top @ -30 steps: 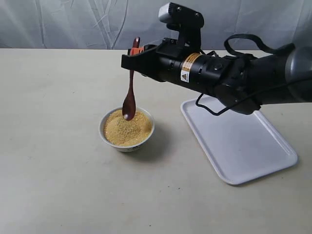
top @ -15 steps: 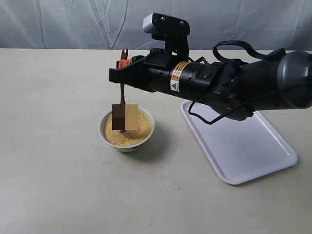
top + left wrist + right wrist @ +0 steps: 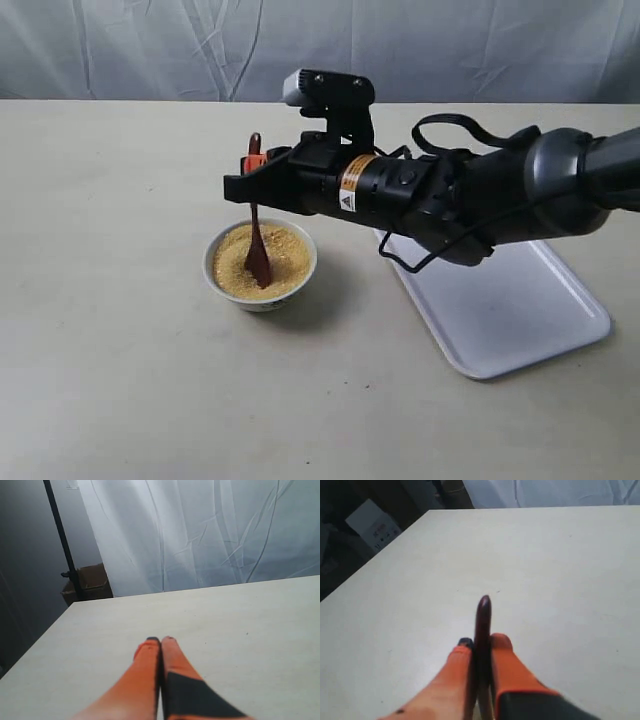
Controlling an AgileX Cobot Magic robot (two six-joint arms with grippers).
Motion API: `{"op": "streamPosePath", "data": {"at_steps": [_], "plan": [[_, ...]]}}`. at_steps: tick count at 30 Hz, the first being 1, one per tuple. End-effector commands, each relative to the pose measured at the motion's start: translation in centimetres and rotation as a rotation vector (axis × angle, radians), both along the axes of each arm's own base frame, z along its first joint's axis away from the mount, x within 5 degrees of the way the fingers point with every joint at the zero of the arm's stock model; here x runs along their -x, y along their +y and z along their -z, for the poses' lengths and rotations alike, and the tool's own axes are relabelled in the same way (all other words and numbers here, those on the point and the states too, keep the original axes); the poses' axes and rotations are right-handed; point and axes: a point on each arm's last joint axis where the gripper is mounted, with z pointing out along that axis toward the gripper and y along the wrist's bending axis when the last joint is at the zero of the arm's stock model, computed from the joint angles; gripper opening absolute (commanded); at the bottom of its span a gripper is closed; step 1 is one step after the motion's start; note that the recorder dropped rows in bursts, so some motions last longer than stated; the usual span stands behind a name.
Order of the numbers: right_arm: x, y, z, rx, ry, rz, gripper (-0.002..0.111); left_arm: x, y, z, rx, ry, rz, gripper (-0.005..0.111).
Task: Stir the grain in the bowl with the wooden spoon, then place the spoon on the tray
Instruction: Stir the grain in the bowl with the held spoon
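So, your right tool has dropped over the last second. The wooden spoon was hanging above the grain, and now its scoop is dug in. The tool's clamped on the handle. The bowl sits left of centre and the tray at lower right is bare, so I'd say stirring's only starting. Your left tool is pinched together on nothing.

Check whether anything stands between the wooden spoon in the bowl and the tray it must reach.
Nothing visible does. The right claw holds the wooden spoon with its scoop in the grain; only bare table lies between the bowl and the tray.
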Motion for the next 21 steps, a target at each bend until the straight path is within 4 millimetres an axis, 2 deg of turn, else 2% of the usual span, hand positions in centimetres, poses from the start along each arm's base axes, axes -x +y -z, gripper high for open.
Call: {"op": "streamPosePath", "data": {"at_steps": [1, 3, 8, 12, 15, 21], "plan": [[-0.5, -0.5, 0.5, 0.041, -0.024, 0.055, -0.001, 0.0, 0.0, 0.0, 0.003, -0.006, 0.007, 0.0], [-0.6, -0.5, 0.1, 0.022, -0.03, 0.066, -0.001, 0.0, 0.0, 0.0, 0.003, -0.006, 0.007, 0.0], [-0.4, -0.7, -2.2, -0.044, -0.076, 0.081, -0.001, 0.0, 0.0, 0.0, 0.003, -0.006, 0.007, 0.0], [-0.3, -1.1, -3.1, -0.016, -0.105, 0.087, -0.001, 0.0, 0.0, 0.0, 0.003, -0.006, 0.007, 0.0], [-0.5, -1.2, -2.8, 0.008, -0.11, 0.103, -0.001, 0.0, 0.0, 0.0, 0.003, -0.006, 0.007, 0.0], [-1.1, -1.3, -0.8, 0.08, -0.109, 0.134, -0.001, 0.0, 0.0, 0.0, 0.003, -0.006, 0.007, 0.0]]}}
